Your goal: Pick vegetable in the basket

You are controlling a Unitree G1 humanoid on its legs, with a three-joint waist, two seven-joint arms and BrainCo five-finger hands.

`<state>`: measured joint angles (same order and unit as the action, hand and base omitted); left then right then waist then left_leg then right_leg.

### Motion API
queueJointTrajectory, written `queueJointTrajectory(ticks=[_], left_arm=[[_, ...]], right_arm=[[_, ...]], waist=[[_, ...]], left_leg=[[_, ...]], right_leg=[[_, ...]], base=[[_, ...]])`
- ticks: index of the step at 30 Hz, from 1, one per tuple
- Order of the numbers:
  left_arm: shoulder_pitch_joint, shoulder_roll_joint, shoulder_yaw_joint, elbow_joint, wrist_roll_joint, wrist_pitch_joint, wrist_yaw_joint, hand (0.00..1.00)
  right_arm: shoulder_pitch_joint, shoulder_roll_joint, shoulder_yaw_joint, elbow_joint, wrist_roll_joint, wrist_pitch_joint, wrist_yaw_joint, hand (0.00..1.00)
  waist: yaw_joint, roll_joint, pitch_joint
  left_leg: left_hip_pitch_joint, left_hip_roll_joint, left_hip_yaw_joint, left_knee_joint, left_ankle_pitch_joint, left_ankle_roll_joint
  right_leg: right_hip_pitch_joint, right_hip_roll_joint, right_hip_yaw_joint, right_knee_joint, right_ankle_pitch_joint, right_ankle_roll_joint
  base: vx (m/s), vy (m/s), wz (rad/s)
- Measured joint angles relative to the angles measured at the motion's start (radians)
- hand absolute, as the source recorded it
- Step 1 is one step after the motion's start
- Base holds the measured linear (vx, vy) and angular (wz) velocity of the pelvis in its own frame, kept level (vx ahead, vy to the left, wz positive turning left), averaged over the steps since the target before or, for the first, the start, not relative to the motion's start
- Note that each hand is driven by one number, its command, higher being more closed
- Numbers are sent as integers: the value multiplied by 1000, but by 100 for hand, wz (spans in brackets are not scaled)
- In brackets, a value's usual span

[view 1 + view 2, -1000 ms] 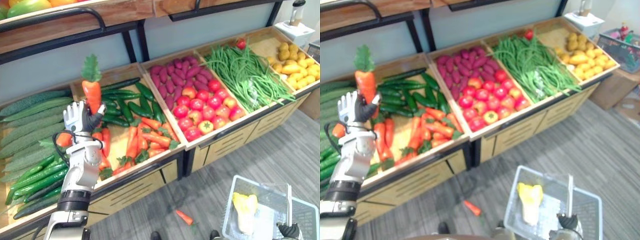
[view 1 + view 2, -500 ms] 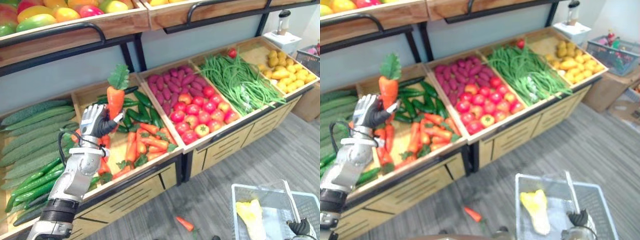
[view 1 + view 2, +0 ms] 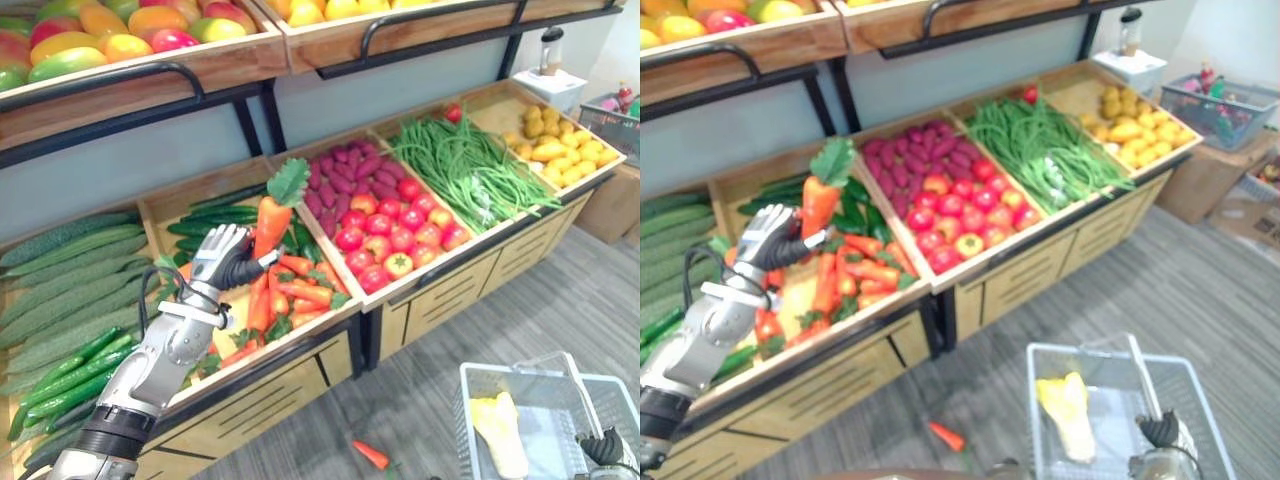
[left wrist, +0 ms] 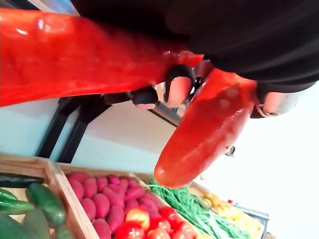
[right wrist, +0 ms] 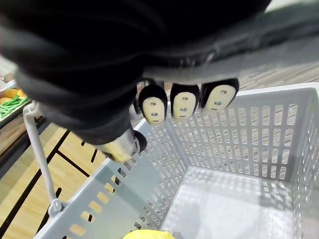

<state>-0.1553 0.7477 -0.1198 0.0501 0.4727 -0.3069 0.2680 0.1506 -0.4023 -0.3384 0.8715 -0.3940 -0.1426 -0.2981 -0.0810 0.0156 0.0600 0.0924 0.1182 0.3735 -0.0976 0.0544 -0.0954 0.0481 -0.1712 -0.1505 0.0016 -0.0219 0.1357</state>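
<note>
The carrot [image 3: 268, 228] is in the left hand [image 3: 222, 262], fingers and thumb wrapped round its lower end, leafy top up and leaning slightly. It hangs in the air over the bin [image 3: 300, 338] it came from. A second ago it stood upright near that bin's back left corner; now it is over the middle of the bin and nearer the divider to the next one. The camera has swung as well, but the carrot has shifted against the stall itself, so the carry toward the basket [image 3: 505, 366] looks under way, with a long reach left — the basket sits well apart, low on the robot's right.

The right hand [image 3: 1160, 432] is curled round the handle [image 3: 1143, 380], holding the basket up. Inside lies one yellow leafy vegetable [image 3: 1065, 410]; the rest of the basket floor is bare.

The bin below holds more carrots in front and dark cucumbers [image 3: 225, 215] behind. The next bin has sweet potatoes [image 3: 345, 170] and tomatoes [image 3: 385, 235], then green beans [image 3: 470, 170]. A loose carrot [image 3: 370, 455] lies on the floor between stall and basket — a sign, I judge, that a drop is a real risk.
</note>
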Motion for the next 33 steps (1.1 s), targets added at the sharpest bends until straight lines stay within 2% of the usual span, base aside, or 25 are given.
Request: queueJointTrajectory(ticks=[5,10,11,14,18,22,24,25,27,28,30,33], left_arm=[[6,0,-55,-77,-43,-13,-1,100],[-14,0,-145,-112,-131,-43,-16,100],[-33,1,-176,-126,-159,-50,-26,100],[-86,7,-279,-157,-194,-61,-54,100],[-98,31,-396,-236,-196,-75,-78,100],[-161,40,-536,-335,-285,-114,-122,100],[-213,31,-628,-373,-342,-132,-139,100],[-217,29,-639,-377,-347,-134,-141,100],[-247,-15,-729,-389,-356,-138,-164,100],[-251,-23,-739,-389,-359,-139,-165,100],[-272,-79,-797,-389,-392,-143,-178,100],[-302,-100,-848,-389,-422,-145,-196,100]], right_arm=[[-13,-2,3,-6,1,0,0,100],[-6,-31,-1,-62,2,0,1,100],[-4,-43,-1,-73,2,0,3,100],[-21,-63,5,-75,2,0,23,100],[-60,-76,81,-94,0,0,47,100],[-90,-110,179,-222,-24,1,70,100],[-99,-142,249,-315,-33,-1,85,100],[-104,-145,258,-323,-34,-1,89,100],[-146,-179,352,-391,-37,-2,110,100],[-151,-182,362,-398,-37,-2,112,100],[-191,-208,448,-440,-37,-2,132,100],[-259,-214,552,-457,-37,-2,153,100]], waist=[[6,-25,0],[-4,-51,13],[-6,-51,13],[1,-73,17],[8,-98,11],[11,-99,3],[28,-91,-10],[28,-90,-12],[28,-78,-21],[26,-75,-22],[23,-49,-33],[9,-37,-32]], left_leg=[[-1,8,26,1,-3,-3],[-6,-15,56,-4,-5,11],[-8,-26,57,-6,-5,16],[2,-39,79,-6,-9,27],[49,-39,149,0,-27,24],[115,-25,279,0,-60,5],[146,-12,371,1,-74,-12],[151,-9,384,3,-77,-17],[159,45,465,116,-147,-55],[159,53,469,130,-155,-59],[169,112,525,224,-203,-78],[182,154,568,278,-225,-99]], right_leg=[[-23,8,40,15,12,-3],[-69,-13,79,57,11,6],[-77,-25,82,70,7,15],[-82,-41,108,73,15,33],[-79,-34,168,76,29,40],[-89,-3,260,80,22,32],[-120,19,293,93,21,34],[-121,22,297,93,22,35],[-131,49,330,108,33,43],[-131,53,335,108,37,39],[-131,90,378,110,49,28],[-133,125,407,121,52,25]], base=[[-36,0,-16],[-65,45,-21],[-55,66,0],[-41,65,-13],[-12,33,-52],[-22,-1,-84],[9,-20,-112],[52,-12,-107],[109,-20,-93],[132,-30,-81],[140,-11,-70],[125,-4,-47]])
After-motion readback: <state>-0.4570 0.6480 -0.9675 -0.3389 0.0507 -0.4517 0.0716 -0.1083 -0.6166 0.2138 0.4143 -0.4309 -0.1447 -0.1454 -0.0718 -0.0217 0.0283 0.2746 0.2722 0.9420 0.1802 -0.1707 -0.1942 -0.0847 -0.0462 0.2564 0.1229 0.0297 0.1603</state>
